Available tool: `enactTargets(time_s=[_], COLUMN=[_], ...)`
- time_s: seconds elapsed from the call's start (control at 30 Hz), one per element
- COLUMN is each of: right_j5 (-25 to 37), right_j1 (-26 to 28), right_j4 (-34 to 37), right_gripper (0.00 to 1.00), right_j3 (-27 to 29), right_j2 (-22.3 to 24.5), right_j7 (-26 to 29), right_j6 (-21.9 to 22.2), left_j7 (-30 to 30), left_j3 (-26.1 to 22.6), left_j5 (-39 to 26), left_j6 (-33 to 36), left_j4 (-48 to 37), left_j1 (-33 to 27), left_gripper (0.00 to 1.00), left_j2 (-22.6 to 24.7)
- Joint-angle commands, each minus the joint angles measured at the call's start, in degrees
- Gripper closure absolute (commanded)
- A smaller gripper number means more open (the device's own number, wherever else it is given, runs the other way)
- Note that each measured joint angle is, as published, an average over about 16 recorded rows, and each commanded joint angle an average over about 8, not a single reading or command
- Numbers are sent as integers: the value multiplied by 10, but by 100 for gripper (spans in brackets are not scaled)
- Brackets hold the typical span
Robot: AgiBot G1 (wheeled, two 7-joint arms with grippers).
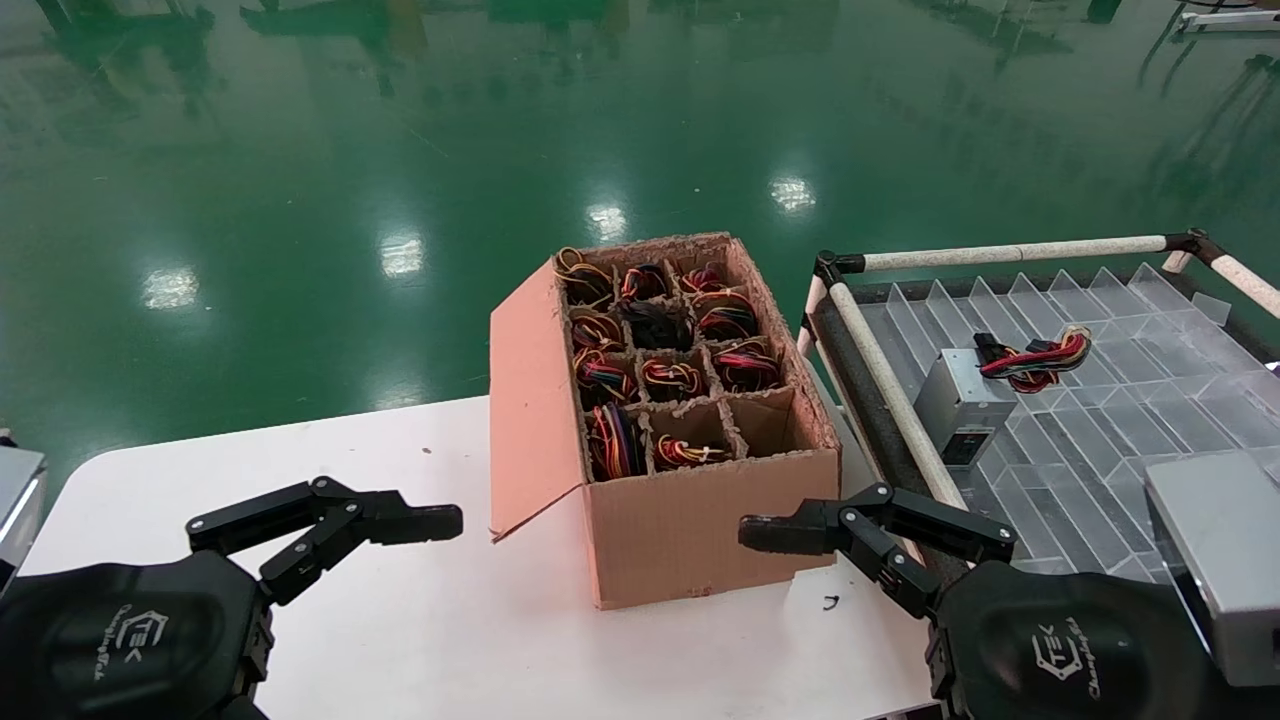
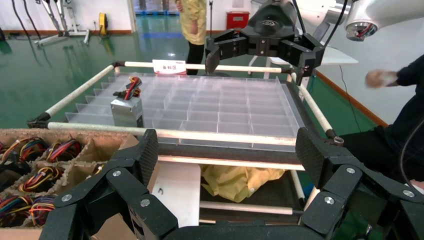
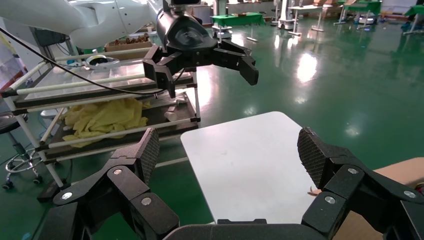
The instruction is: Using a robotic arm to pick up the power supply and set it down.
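Readable markings:
- My left gripper (image 1: pixel 425 522): white "TEK" logo on its black housing, with a line of script beside it too small to read.
- My right gripper (image 1: pixel 775 533): the same white "TEK" logo and unreadable script.
- Sign (image 2: pixel 169 66) on the far rail of the tray rack (image 2: pixel 165 133): red characters, illegible.

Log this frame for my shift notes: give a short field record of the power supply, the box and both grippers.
power supply: lying on the clear divider tray, wires on top, ungripped
cardboard box: open on the white table, most cells hold wire coils, front right cell empty
left gripper: open, above the table left of the box
right gripper: open, by the box's front right corner
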State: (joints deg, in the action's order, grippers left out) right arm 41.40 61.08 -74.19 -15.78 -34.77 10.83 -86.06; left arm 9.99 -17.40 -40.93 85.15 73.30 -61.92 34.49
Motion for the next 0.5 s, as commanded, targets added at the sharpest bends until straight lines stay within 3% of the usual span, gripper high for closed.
enactTargets(time_s=[0.03,0.5], right_j5=[1,4], right_j1=[1,4], right_j4=[2,6], right_gripper=[0,0], right_j3=[-1,-2], right_j2=[-1,-2], right_j7=[0,-1], right_j6=[1,4], left_j7=[0,0], left_j3=[0,0], left_j5=[0,0], left_j6=[0,0], left_j4=[0,0], left_j1=[0,0], left_gripper=[0,0], left_j2=[0,0])
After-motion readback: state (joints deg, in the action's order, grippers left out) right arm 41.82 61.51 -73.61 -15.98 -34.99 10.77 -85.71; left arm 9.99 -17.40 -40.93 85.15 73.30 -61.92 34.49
